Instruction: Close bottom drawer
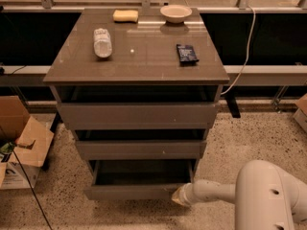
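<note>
The bottom drawer (129, 191) is the lowest of three grey-brown drawers in a cabinet and stands pulled out, its dark grey inside showing. My gripper (179, 196) is low at the right, at the right end of that drawer's front, touching or almost touching it. The white arm (268, 195) reaches in from the bottom right corner.
On the cabinet top (144, 56) lie a plastic bottle (101, 42), a yellow sponge (125, 16), a bowl (176, 13) and a dark packet (187, 53). An open cardboard box (21, 143) stands on the floor at the left. A cable (245, 47) hangs at the right.
</note>
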You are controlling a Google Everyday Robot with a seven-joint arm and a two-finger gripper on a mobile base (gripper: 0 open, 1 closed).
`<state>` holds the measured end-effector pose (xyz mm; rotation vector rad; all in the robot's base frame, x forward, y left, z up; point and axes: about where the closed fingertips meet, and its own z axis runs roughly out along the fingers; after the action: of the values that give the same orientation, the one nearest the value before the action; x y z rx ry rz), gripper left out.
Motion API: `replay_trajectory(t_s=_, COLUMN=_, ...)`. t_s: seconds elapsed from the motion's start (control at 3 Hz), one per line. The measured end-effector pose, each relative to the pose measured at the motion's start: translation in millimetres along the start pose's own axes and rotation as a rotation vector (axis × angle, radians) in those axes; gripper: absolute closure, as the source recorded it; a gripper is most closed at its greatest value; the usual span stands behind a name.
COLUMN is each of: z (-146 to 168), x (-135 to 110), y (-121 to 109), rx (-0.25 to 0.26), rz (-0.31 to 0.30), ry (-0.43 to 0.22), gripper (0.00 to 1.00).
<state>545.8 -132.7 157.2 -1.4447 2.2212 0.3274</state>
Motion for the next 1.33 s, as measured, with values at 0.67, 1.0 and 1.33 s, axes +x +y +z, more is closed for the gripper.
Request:
replay_trajectory(t_s=0.67, z=-6.6, x=-23.7, y=-34.7, rx=0.095, rz=-0.020, ry=-0.048, gripper=0.28)
replay_trajectory(t_s=1.0, z=-4.9, x=-23.3, y=-32.4, rx=0.091, rz=-0.019, ry=-0.047, gripper=0.05)
replay_trajectory(t_s=1.33, z=-4.2, x=-23.5, y=-31.6, rx=0.090, rz=-0.019, ry=-0.048, gripper=0.00)
